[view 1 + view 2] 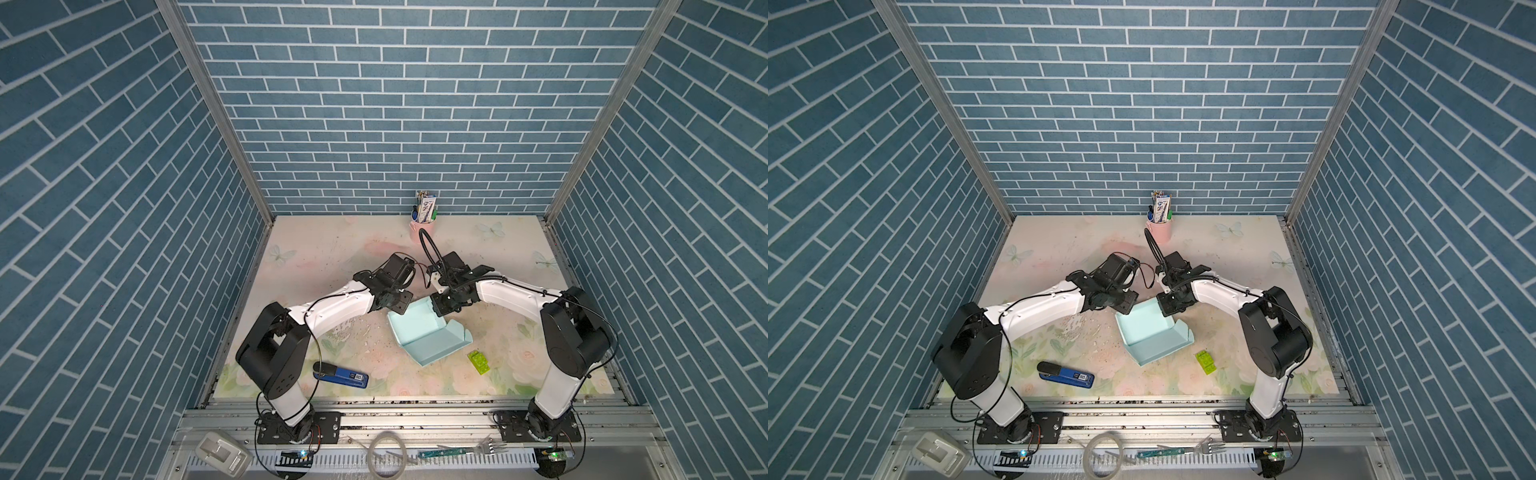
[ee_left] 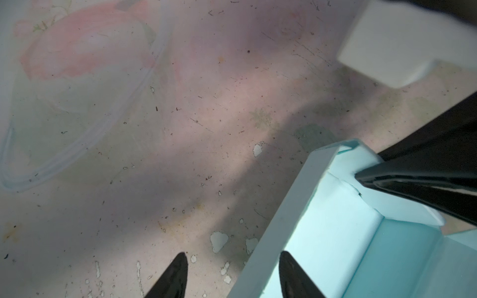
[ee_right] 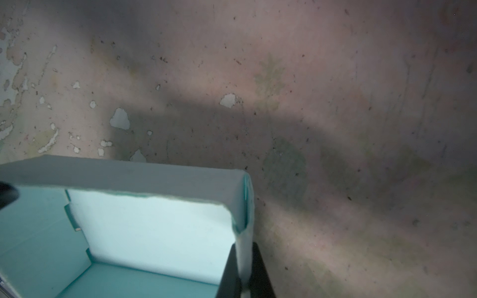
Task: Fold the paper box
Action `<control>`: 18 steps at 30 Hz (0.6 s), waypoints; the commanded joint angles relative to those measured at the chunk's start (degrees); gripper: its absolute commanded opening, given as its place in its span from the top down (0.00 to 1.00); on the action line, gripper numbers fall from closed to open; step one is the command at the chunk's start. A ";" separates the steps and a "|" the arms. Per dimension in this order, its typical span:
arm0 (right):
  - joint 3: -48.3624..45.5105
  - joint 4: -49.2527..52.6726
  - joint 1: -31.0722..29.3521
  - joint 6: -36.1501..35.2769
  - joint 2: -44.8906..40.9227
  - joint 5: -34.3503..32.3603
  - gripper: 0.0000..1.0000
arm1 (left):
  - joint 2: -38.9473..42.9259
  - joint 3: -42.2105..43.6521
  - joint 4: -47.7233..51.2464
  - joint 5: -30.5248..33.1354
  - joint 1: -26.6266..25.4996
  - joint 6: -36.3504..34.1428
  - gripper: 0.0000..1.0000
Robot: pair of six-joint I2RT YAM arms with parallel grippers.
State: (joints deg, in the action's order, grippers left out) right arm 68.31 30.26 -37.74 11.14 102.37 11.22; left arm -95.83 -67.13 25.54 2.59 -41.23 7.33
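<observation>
Risk: if the spread left gripper (image 2: 236, 273) closes askew on the far wall it straddles, the thin card may buckle or tear at a crease (it has little stiffness). The paper box (image 1: 428, 338) lies mid-way across the worktop (image 1: 316, 257), near flap open; the right gripper (image 3: 244, 271), beyond, pinches its far right corner.

Both top views are bright, even and sharp, lit from overhead; wide-angle stretch splays the walls (image 1: 124, 208) at the edges. Soft shadows lie on the worktop (image 1: 324, 249) under the arms (image 1: 332, 305). Wrist views are dimmer and hazy: broad dark shadow bands cross the worktop, and the box (image 3: 154, 232) blurs close up.
</observation>
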 commanded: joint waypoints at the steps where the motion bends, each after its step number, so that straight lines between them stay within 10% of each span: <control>1: 1.65 2.22 0.21 -3.20 1.13 0.17 1.00 | -0.65 1.05 -1.99 -0.53 -1.34 -2.71 0.45; 18: 0.75 0.41 0.21 -4.12 0.64 -0.77 1.00 | -0.98 6.60 -5.98 -0.53 -3.15 -4.46 0.59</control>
State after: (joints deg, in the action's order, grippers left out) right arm 68.49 30.74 -37.69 8.88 103.22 10.94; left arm -95.92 -61.89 20.40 2.26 -44.16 3.16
